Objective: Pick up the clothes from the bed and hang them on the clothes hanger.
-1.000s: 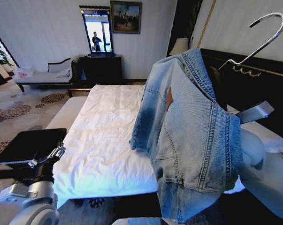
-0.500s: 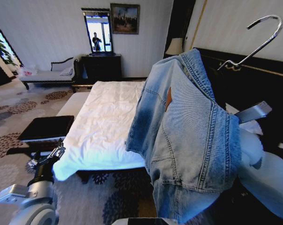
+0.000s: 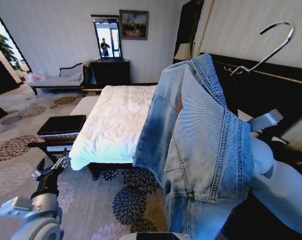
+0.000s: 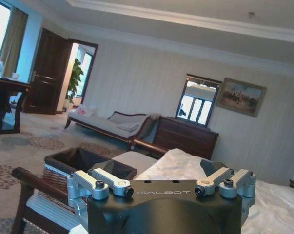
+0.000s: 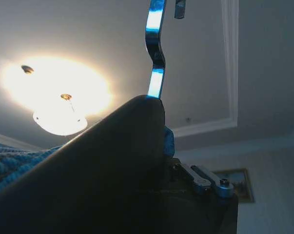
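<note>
Head view shows the denim jacket (image 3: 201, 150) draped on the clothes hanger (image 3: 263, 57), carried high by the right gripper (image 3: 263, 121) clamped on the hanger, clear of the bed (image 3: 115, 120). Left gripper (image 3: 50, 167) idles low, fingers wide open. Transport phase; next requires a rail for the hook.

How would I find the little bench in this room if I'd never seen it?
Find the big white bed below the mirror wall. At its foot, on the patterned carpet, stands the bench. It is low, with dark wooden legs and a black-lined basket on top, unlike the pale chaise longue against the far wall.
</note>
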